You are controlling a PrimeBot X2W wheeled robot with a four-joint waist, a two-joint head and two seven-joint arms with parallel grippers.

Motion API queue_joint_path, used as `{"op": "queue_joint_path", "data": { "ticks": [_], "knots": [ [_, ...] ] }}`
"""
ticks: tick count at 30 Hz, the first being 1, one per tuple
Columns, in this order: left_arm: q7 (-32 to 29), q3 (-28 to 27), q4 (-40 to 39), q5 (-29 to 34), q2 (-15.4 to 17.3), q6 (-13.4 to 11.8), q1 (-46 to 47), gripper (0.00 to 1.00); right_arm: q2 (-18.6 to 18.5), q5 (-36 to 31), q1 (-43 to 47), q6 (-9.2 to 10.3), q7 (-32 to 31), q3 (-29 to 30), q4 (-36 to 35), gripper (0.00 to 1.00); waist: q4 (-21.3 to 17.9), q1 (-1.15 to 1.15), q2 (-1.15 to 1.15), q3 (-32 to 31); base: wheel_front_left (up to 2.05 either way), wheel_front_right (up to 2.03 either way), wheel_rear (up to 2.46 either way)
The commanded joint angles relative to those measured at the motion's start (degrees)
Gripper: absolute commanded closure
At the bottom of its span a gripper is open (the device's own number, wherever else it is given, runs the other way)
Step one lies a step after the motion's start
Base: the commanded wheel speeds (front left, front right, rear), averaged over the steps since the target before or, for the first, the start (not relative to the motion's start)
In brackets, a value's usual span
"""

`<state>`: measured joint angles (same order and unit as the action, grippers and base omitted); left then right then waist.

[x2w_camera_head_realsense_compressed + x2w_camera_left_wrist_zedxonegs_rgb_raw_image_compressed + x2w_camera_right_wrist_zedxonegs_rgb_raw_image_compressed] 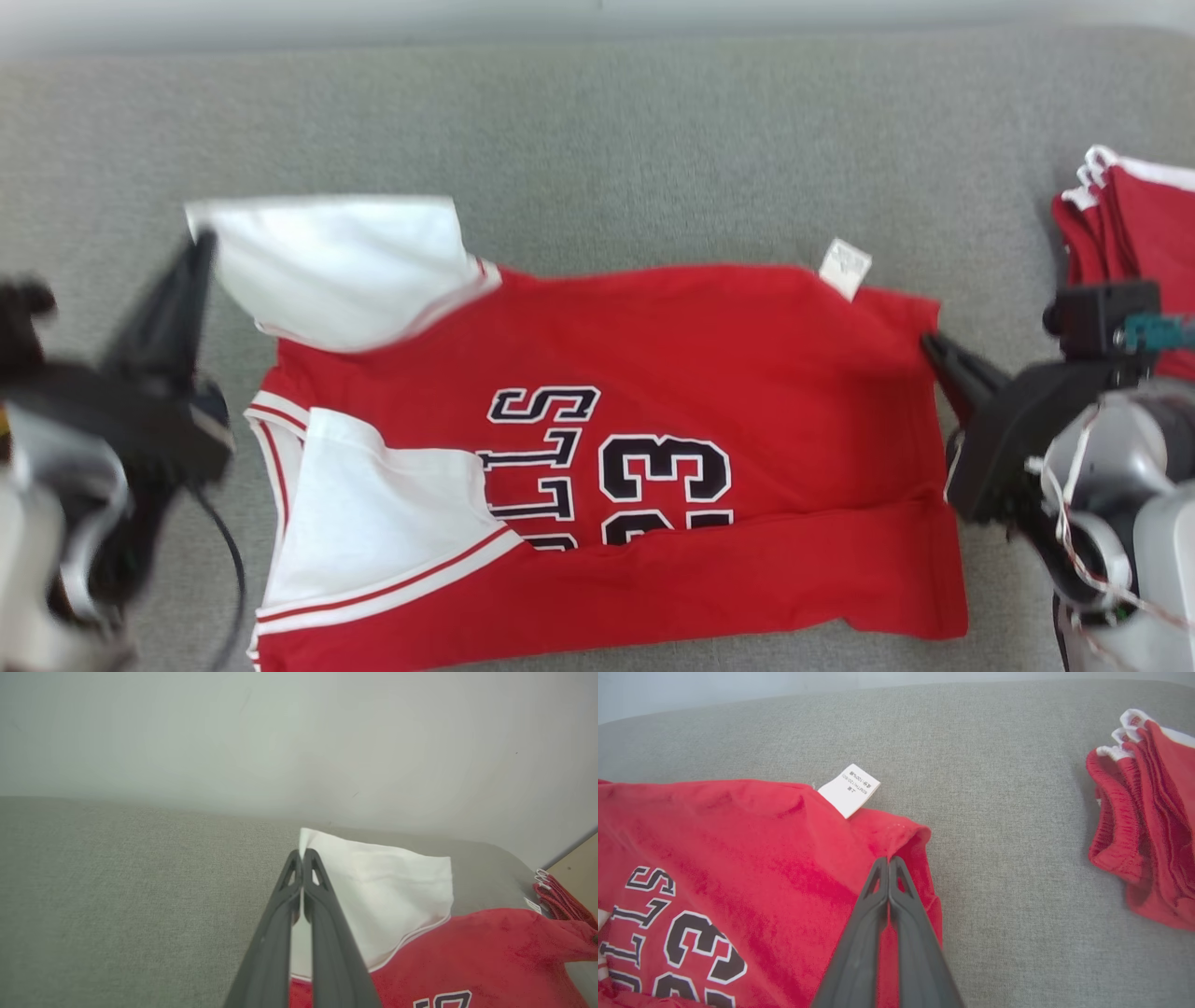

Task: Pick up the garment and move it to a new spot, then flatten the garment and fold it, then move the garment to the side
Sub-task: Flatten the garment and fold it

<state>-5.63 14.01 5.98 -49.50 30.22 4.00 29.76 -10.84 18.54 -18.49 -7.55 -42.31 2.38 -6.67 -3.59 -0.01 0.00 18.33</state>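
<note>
Inventory as I see it from the operator's seat.

- Shirt [709, 355]: one. It is red with black lettering and a 23, and lies spread on the grey surface [597, 140] in front of the robot. The shoulders are toward the robot's left and the hem toward its right. The near long edge is folded up over the lower part of the print.
- Sleeves: two, both white with red trim. The far sleeve [345, 271] is stretched out to the left. The near sleeve [383, 504] lies folded onto the chest.
- Label [845, 268]: one, white, sticking out of the far edge near the hem.
- Stack of red clothes [1134, 224]: one, at the right end of the surface and well apart from the shirt. I cannot count its pieces.
- Claws: two.

Left claw [201, 245]: it reaches in from the lower left with its fingers slanting up, clamped together on the outer corner of the far sleeve.

Right claw [931, 345]: it reaches in from the right with its fingers pointing left, pinched together on the far corner of the hem.

The left wrist view shows white cloth caught between the closed fingers, with a pale wall [299, 742] beyond the surface. The right wrist view shows the raised red fold at the fingertips and the print on the label, too small for me to read. The head view alone takes in both claws and the whole shirt.
</note>
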Motion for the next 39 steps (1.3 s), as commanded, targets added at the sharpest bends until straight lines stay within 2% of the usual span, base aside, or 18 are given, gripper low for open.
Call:
{"op": "queue_joint_path", "data": {
  "ticks": [1, 9, 14, 19, 39],
  "knots": [
    [1.09, -0.66, -2.25, -1.25, -0.57, -0.73, -4.52, 1.0, -0.58, 0.91, 2.36, 0.12, -0.44, -0.06, -0.66, 1.0, 0.88, 0.01, 0.0, -2.42, 0.0, 0.0, 0.0],
    [5.18, -2.45, -9.13, -3.73, -2.53, -4.03, -19.83, 1.0, -4.44, 1.72, 7.85, 0.12, -3.2, -3.06, -0.95, 1.0, 1.35, 0.01, 0.0, -3.92, 0.0, 0.0, 0.0],
    [6.86, -2.02, -10.9, -5.21, -4.79, -4.79, -25.44, 1.0, -6.22, 0.79, 9.35, 0.12, -5.31, -4.1, -0.85, 1.0, 1.84, 0.01, 0.0, -4.07, 0.0, 0.0, 0.0],
    [8.66, -0.89, -10.44, -5.9, -7.32, -4.76, -29.07, 1.0, -5.99, 1.55, 11.33, 0.12, -6.33, -3.03, -0.88, 1.0, 2.86, 0.01, 0.0, -4.52, 0.0, 0.0, 0.0],
    [10.92, -2.88, -12.55, -13.57, -11.65, -3.79, -37.3, 1.0, -4.59, -0.24, 14.71, 0.12, -5.17, 0.28, -1.02, 1.0, 4.45, 0.01, 0.0, -6.81, 0.0, 0.0, 0.0]
  ]
}}
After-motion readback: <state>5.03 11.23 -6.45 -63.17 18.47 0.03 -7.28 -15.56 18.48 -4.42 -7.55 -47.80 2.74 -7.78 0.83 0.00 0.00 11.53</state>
